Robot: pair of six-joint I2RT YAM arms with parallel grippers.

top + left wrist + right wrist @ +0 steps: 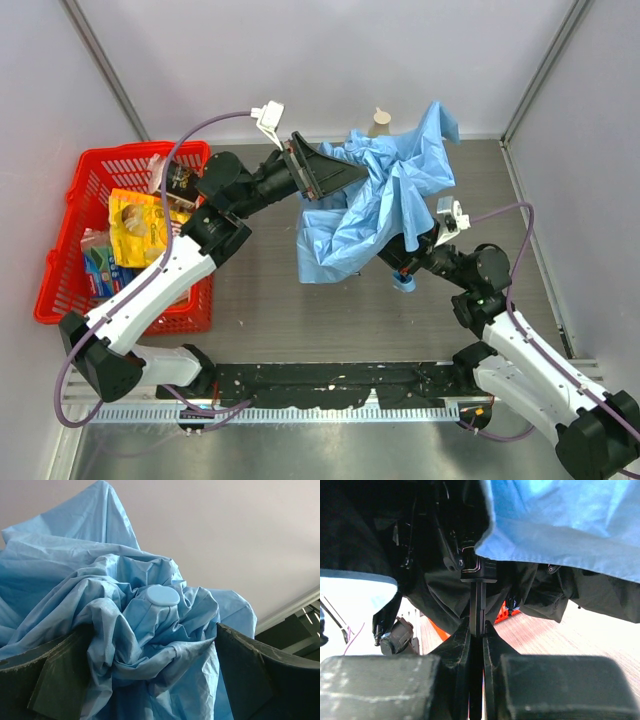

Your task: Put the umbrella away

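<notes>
The umbrella [385, 200] is a crumpled sky-blue canopy held up above the table's middle. Its small light-blue handle [403, 284] hangs below near the table. My left gripper [335, 172] is open wide against the canopy's top. In the left wrist view the bunched fabric [150, 645] and the round top cap [161, 595] sit between its two spread fingers [47, 680]. My right gripper [408, 258] is under the canopy, shut on the thin black shaft [477, 592]. The right gripper [477, 625] pinches the shaft upright, with the dark underside of the canopy above it.
A red basket [60, 290] with snack packs stands at the left, beside my left arm. A small beige bottle [381, 121] stands at the back wall behind the umbrella. Grey walls close in the back and both sides.
</notes>
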